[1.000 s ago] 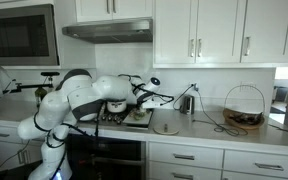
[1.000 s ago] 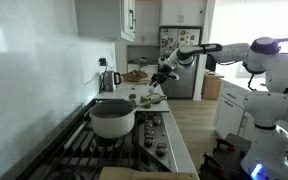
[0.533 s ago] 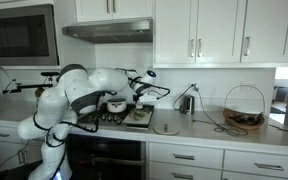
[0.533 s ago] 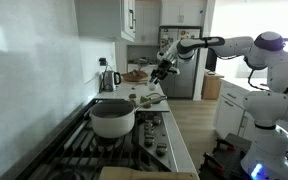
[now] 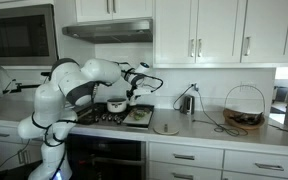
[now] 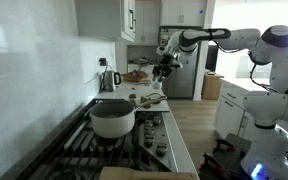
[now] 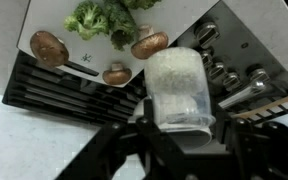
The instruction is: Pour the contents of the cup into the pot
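cup (image 7: 179, 88) clamped in the gripper (image 7: 180, 128), held in the air above the stove grate (image 7: 64, 92), well apart from the pot (image 6: 112, 120).

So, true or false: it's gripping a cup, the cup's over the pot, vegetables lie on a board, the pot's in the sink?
The jaws are shut on a whitish cup: true.
The cup hangs directly over the pot: false; it is held off to the side of the pot, near the white board.
Broccoli and mushrooms lie on that board: true.
The pot sits in a sink: false; it stands on the stove.
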`<state>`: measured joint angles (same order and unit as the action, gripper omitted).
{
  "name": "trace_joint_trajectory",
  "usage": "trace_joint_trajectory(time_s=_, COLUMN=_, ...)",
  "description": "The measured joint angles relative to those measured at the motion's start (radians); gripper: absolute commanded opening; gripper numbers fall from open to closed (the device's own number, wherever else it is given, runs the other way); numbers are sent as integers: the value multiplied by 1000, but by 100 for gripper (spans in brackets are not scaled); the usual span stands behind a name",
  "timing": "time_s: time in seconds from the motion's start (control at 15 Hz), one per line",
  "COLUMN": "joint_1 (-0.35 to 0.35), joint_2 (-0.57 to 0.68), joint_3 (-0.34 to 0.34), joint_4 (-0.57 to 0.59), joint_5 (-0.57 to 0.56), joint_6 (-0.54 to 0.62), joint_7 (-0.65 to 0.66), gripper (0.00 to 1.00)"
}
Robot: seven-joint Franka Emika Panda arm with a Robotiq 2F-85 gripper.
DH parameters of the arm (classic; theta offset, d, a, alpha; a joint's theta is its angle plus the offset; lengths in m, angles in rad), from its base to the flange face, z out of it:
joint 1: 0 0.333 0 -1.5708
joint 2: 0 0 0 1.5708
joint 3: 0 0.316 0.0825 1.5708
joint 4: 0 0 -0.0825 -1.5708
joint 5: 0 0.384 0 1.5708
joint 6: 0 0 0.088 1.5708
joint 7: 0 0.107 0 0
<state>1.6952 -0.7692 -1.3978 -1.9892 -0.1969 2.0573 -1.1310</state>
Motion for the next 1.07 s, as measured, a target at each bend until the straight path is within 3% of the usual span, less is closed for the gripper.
trace_joint_trajectory(time_s=0.93, joint_1=-26, joint_2=239, joint_3=85, joint_4=-54, joint_5=4, joint_6=-53, joint_7=-3, gripper=30)
trace_joint_trajectory(time_s=1.07, joint_1=-60, joint_2=289, joint_3=130, joint_4=-68, joint_5=4, joint_6=-53, joint_7=-3, gripper=30)
